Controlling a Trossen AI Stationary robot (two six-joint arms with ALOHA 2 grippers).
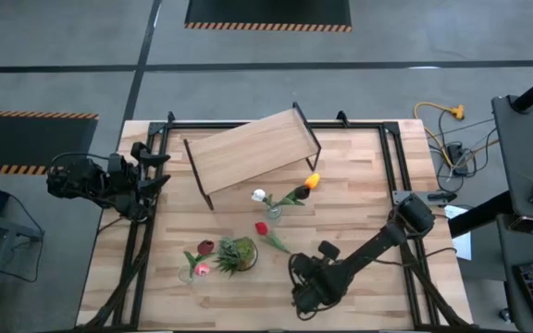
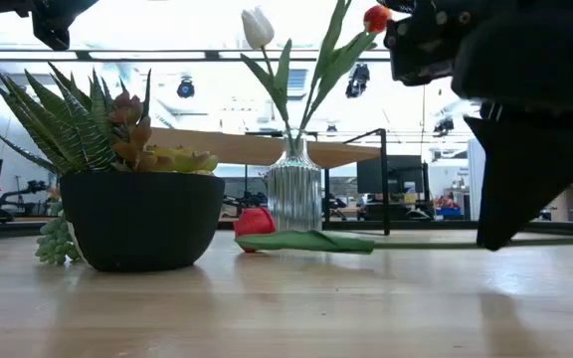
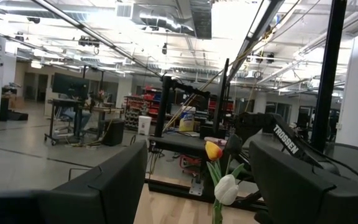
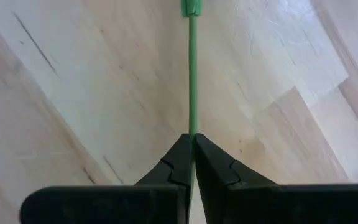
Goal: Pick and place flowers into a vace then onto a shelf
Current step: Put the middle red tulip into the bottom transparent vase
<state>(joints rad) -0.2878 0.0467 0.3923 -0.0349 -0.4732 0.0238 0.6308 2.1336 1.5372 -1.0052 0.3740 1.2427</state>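
Note:
A red tulip (image 1: 262,228) lies on the tabletop, its head (image 2: 255,221) and leaf (image 2: 306,242) on the wood. My right gripper (image 1: 296,263) is low over the table near its front edge, shut on that tulip's stalk. A ribbed glass vase (image 1: 273,212) stands mid-table with a white tulip (image 2: 258,27) and an orange-yellow tulip (image 1: 313,181) in it. The light-wood shelf (image 1: 253,151) stands behind the vase. My left gripper (image 1: 158,171) is open and empty at the table's left edge. A pink flower (image 1: 200,269) and a maroon flower (image 1: 205,247) are at the front left. My right gripper pinches the red tulip's thin green stalk (image 4: 192,127) partway along between the two fingertips (image 4: 178,163). The fingers lie along the stalk, which runs straight on from them over the wood. The tulip's head and leaf rest on the table.
A dark pot with a spiky green plant (image 1: 237,254) stands left of my right gripper, close to the red tulip. Black rails (image 1: 398,166) run along the table's left and right sides. Bare wood lies between the vase and the right rail.

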